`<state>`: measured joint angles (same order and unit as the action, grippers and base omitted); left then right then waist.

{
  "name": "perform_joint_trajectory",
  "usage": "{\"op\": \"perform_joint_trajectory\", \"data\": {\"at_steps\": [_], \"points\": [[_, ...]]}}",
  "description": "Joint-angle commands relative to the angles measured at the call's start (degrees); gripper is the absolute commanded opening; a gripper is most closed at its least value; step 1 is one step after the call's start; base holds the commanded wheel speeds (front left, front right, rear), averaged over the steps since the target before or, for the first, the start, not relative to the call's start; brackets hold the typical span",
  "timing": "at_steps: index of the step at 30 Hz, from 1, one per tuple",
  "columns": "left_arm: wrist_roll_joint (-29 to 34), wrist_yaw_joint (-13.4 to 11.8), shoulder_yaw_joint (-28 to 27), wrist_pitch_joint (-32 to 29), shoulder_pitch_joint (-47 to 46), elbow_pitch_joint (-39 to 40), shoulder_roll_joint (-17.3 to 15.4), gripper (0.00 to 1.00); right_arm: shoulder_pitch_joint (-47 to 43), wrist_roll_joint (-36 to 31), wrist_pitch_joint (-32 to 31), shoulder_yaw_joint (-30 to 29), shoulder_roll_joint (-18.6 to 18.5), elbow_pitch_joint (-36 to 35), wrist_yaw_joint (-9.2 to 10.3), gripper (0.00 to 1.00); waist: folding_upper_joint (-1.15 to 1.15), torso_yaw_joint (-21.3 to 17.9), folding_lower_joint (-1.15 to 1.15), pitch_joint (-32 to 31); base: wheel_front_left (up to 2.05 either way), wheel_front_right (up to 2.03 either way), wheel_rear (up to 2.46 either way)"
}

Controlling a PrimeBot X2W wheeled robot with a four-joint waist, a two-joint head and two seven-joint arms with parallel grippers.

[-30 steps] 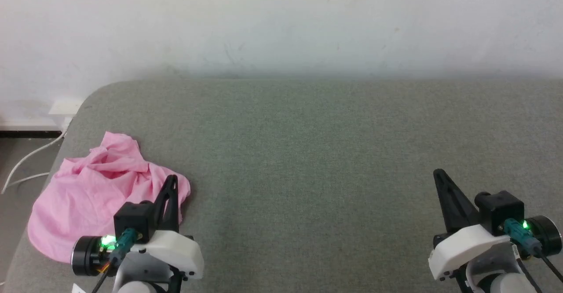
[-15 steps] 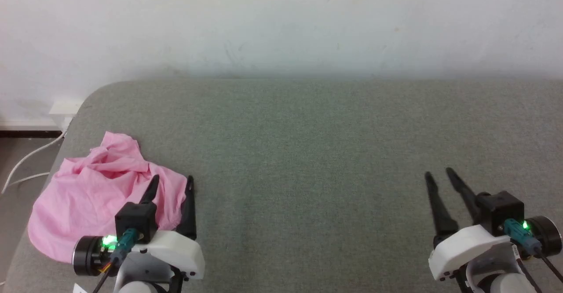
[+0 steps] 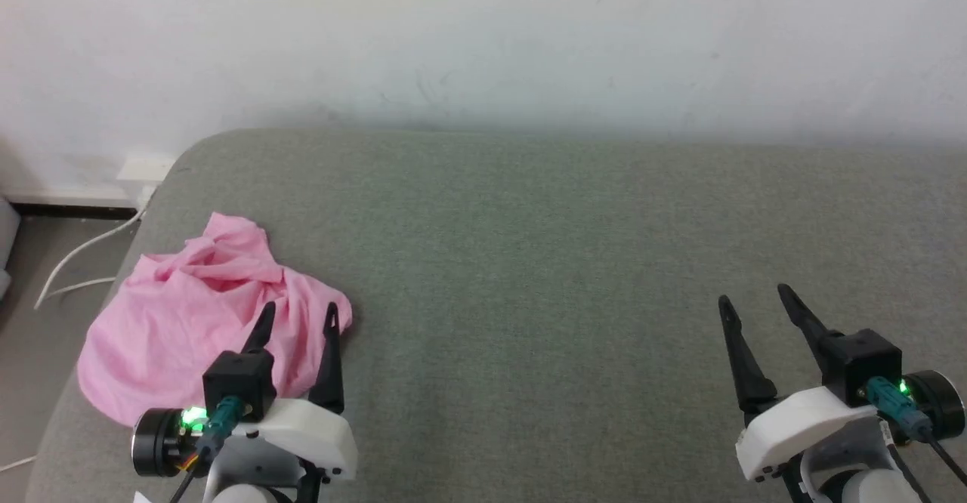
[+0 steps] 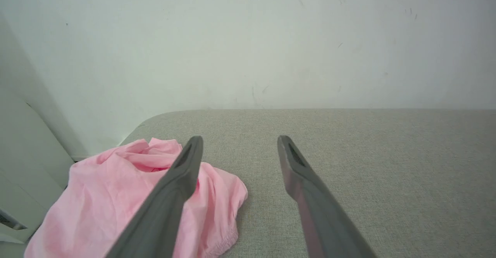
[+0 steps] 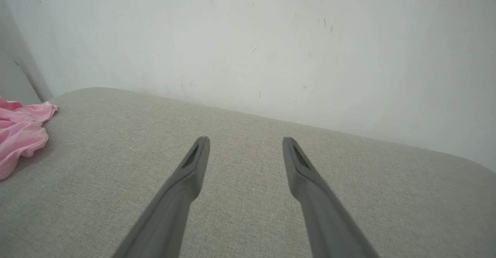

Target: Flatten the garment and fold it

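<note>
1. Step (my read): the very start of flattening, pre-grasp. Nothing is flattened or folded yet.
2. Next move (my read): the left arm drops onto an edge or corner of the heap and pinches a single layer. The cloth is thin, so it's easy to grab several at once. Then it drags the cloth toward the middle so the right arm can reach a second corner.
3. Far left: a white cable (image 3: 83, 250) lies on the floor by the wall, off the grey padded surface (image 3: 544, 246). Not in play.
4. The garment (image 3: 189, 314) is pink and bunched in a crumpled heap at the surface's left end, near the rounded corner and left edge. The folds pile up toward the back. No part of it is flat.
5. The left gripper (image 3: 300, 308) has its fingers spread wide with nothing between them. It hovers well above the surface, over the heap's near-right side, pointing away from the robot. In the left wrist view one finger lies across the cloth and the other over bare surface. Can't tell if it touches the cloth; it looks clear.
6. Middle: bare surface with plenty of room to spread the garment out.
7. The right gripper (image 3: 755, 295) is also spread and empty, over bare surface and well apart from the garment. It has the same raised, forward-pointing pose, close to the robot.
</note>
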<state>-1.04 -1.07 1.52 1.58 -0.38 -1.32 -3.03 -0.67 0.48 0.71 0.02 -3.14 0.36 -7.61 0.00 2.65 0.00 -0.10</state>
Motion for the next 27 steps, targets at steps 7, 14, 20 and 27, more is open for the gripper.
{"op": "perform_joint_trajectory", "data": {"at_steps": [7,14,20,27], "points": [[-1.15,-1.33,0.37,1.40,-0.33,-0.31,-0.52,1.00,0.30,0.81,0.92,0.29,0.06,0.03,0.02,1.00,0.00,3.64,0.00,-0.27,0.00,0.00,0.00],[-1.70,-2.08,0.38,2.12,-0.06,-0.27,-0.86,1.00,0.33,1.42,1.11,0.80,0.07,0.27,0.03,1.00,0.00,6.20,0.00,-0.47,0.00,0.00,0.00],[-2.43,-3.01,0.45,2.95,0.29,-0.30,-1.17,1.00,0.43,1.91,1.57,1.10,0.09,0.49,0.04,1.00,0.00,9.16,0.00,-0.66,0.00,0.00,0.00],[-3.32,-3.89,0.48,3.79,0.70,-0.29,-1.57,1.00,0.66,2.21,2.09,1.17,0.10,0.58,0.04,1.00,0.00,11.69,0.00,-0.71,-0.02,-0.02,-0.02]]}}
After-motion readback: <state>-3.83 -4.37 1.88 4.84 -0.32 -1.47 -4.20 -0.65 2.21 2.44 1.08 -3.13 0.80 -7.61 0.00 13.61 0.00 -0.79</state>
